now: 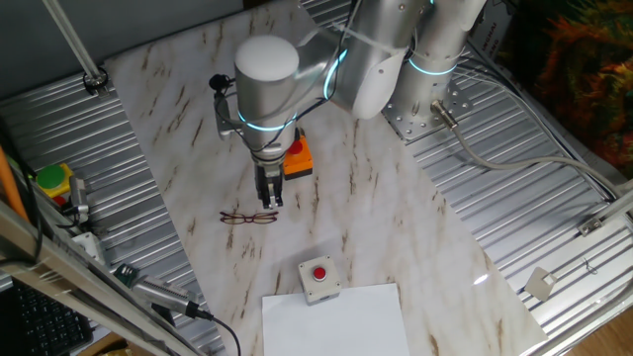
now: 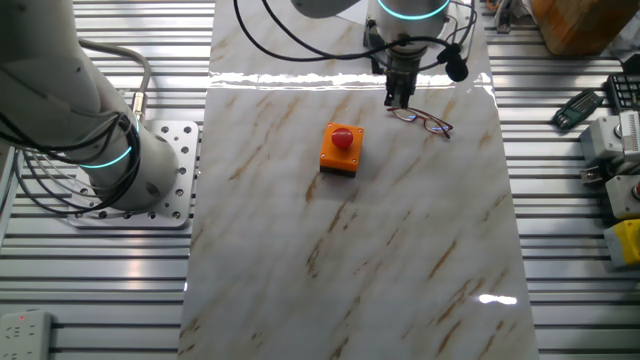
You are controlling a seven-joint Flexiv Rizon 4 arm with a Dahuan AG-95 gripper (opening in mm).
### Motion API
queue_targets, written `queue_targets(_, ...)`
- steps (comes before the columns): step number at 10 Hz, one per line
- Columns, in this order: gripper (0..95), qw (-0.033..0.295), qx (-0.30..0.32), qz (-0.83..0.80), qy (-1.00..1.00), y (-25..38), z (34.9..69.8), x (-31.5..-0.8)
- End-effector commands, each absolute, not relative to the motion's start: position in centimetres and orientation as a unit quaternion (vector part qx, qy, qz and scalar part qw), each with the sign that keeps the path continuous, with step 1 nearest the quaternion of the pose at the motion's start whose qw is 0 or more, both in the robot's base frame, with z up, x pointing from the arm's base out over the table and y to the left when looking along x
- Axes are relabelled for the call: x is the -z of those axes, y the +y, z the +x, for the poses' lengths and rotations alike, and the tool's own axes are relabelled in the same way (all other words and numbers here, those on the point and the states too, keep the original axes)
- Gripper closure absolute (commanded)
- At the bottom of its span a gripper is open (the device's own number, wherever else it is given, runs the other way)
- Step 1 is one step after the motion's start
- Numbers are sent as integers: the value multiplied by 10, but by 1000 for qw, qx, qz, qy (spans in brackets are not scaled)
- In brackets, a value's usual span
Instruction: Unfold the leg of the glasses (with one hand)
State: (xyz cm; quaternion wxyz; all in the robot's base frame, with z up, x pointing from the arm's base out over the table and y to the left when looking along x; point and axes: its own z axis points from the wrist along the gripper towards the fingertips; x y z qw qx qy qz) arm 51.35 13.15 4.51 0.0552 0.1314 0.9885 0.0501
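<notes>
The glasses [image 1: 248, 218], a thin dark wire frame with two oval lenses, lie flat on the marble table top [image 1: 396, 227]. They also show in the other fixed view [image 2: 424, 121]. My gripper [image 1: 270, 202] points straight down just beside the glasses' end nearest the orange box, a little above the table. In the other fixed view the gripper [image 2: 397, 98] hangs just left of the glasses. Its fingers stand close together with nothing between them. I cannot tell whether the legs of the glasses are folded.
An orange box with a red button [image 2: 341, 149] stands close behind the gripper. A white box with a red button [image 1: 318, 277] and a white sheet [image 1: 336, 321] lie at the table's near edge. Ribbed metal surrounds the table; tools sit at the left [image 1: 54, 188].
</notes>
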Motion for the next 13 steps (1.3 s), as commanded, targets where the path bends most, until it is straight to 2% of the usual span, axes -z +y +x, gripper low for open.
queue_targets(1,950,55,-52,131,989,132,513,-44)
queue_targets(13,950,62,-55,131,988,134,511,-37)
